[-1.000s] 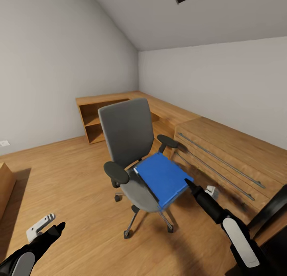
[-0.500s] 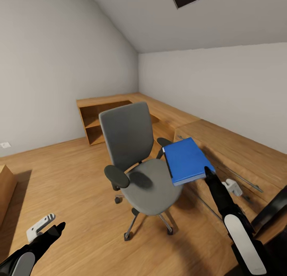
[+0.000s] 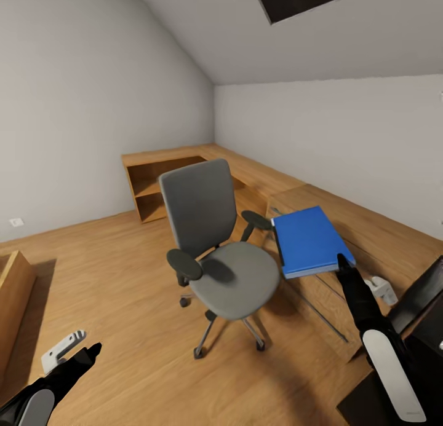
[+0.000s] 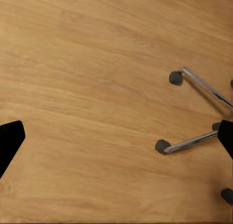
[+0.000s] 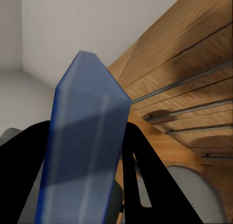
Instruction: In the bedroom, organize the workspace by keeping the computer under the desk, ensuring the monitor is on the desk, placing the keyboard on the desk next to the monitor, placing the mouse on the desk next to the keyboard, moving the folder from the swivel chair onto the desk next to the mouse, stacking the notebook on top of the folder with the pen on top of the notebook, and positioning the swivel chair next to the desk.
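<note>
1. The left hand (image 3: 86, 352) hung low over the wooden floor (image 3: 123, 278), holding nothing. In the left wrist view its 2 dark fingertips (image 4: 9, 139) stood far apart at opposite edges of the picture, with bare floor between them and the chair's metal legs and casters (image 4: 194, 141) close by.

2. The swivel chair (image 3: 215, 254) stood on the floor near the light wooden chest (image 3: 369, 241) with long bar handles, its grey seat bare.

3. The folder (image 3: 311, 240) was in the air, off the seat, above the chest's front edge. The right hand (image 3: 343, 263) was closed on its near corner, and in the right wrist view the blue slab (image 5: 85, 151) ran up between the black fingers.

4. The folder looked flat but thick, and it held its plane without sagging, so it seemed fairly stiff. Its faces looked smooth and probably slippery.

5. A hold at 1 corner leaves most of the folder hanging out beyond the fingers. It would likely pivot or slide under quick swings, so a grip further in along an edge would be steadier.

6. A black edge (image 3: 418, 291), perhaps the desk, showed at the far right. I could not tell.
</note>
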{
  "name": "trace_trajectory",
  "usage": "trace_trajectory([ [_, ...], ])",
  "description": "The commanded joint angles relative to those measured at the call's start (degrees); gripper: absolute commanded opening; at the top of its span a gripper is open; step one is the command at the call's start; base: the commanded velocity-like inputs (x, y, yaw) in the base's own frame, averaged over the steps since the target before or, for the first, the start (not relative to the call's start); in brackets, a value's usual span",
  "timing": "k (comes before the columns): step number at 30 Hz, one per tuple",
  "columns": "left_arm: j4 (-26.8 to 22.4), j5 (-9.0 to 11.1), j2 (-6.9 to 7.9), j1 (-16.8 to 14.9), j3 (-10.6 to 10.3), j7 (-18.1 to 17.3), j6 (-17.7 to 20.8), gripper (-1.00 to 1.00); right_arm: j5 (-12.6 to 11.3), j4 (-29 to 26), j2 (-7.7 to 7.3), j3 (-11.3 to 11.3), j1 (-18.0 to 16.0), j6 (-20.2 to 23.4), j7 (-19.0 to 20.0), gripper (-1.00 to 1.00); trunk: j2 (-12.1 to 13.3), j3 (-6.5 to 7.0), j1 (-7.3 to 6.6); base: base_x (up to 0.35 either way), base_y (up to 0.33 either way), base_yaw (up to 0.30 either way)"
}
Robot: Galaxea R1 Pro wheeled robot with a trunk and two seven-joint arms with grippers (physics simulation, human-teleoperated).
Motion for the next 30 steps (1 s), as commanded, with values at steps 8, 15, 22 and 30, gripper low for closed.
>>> trace_trajectory([
  [8,4.0,0.7,-0.37,0.0,-0.1,0.5,-0.2,1.00,-0.5,-0.1,-0.06,-0.4,0.0,-1.5,-0.4,-1.00,3.2,1.39,-1.80,-0.334,0.163,-0.099],
  [15,21.4,-6.6,-0.53,0.0,-2.5,0.2,-1.1,1.00,-0.5,-0.1,-0.03,-2.0,0.0,-1.6,-0.3,-1.00,6.0,2.65,-3.34,-0.313,0.160,-0.247],
  [22,48.7,-18.0,-2.14,0.0,-18.9,-1.7,-22.5,1.00,-0.6,0.0,-0.01,-2.7,0.0,-1.6,-0.5,-1.00,8.8,3.80,-4.88,-0.086,0.050,-0.258],
  [30,57.2,-18.8,-3.37,-0.2,-22.0,-3.4,-29.7,1.00,-0.7,0.0,-0.01,-5.8,0.0,-1.5,-0.5,-1.00,12.0,4.98,-6.64,-0.003,0.002,-0.261],
])
